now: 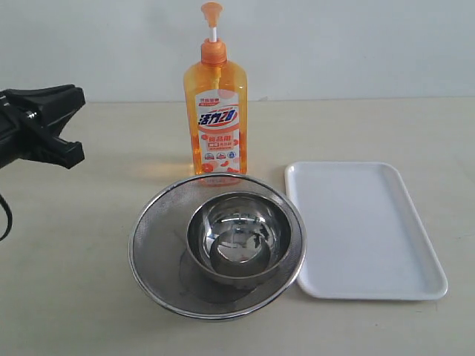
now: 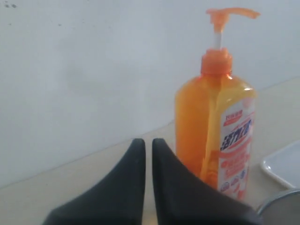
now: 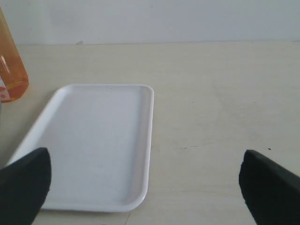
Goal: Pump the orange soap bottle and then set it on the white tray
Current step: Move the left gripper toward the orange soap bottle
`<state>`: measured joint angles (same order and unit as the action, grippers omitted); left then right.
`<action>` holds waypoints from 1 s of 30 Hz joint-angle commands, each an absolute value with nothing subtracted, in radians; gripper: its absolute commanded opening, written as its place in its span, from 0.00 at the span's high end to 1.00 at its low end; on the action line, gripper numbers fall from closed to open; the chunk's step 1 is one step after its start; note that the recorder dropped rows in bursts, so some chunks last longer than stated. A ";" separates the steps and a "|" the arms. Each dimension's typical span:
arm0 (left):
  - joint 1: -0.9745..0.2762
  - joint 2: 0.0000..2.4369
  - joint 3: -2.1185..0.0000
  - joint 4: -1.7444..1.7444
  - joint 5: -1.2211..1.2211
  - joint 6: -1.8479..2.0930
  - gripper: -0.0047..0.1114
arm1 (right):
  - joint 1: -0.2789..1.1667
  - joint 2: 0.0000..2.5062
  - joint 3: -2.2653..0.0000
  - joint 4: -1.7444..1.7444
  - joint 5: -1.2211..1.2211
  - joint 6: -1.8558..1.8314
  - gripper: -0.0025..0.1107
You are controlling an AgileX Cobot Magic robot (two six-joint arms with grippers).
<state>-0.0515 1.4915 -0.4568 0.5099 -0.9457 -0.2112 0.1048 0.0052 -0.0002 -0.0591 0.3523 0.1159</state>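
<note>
The orange soap bottle (image 1: 215,111) stands upright at the back of the table, pump head raised, label facing front. In the left wrist view the orange soap bottle (image 2: 220,136) stands just past the fingertips, off to one side. My left gripper (image 1: 74,126) hovers at the far left, well apart from the bottle; the left gripper (image 2: 148,143) is shut with nothing between its fingers. The white tray (image 1: 364,230) lies empty to the bottle's front right. My right gripper (image 3: 147,183) stands wide open in front of the white tray (image 3: 93,140), holding nothing. The exterior view does not show it.
A round steel mesh strainer (image 1: 148,252) with a steel bowl (image 1: 237,237) inside sits in front of the bottle, touching the tray's left edge. Its rim (image 2: 281,201) shows in the left wrist view. A pale wall runs behind the table.
</note>
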 commanded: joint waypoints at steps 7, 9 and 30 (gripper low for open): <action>0.031 1.753 -0.728 1.015 -1.129 -0.436 0.92 | 0.102 0.000 0.000 -0.058 0.348 0.114 0.05; 0.031 1.801 -0.798 1.066 -1.136 -0.495 0.92 | 0.102 0.000 0.000 -0.058 0.348 0.114 0.05; 0.101 1.997 -1.149 1.313 -1.221 -0.722 0.90 | 0.102 0.000 0.000 -0.058 0.348 0.114 0.05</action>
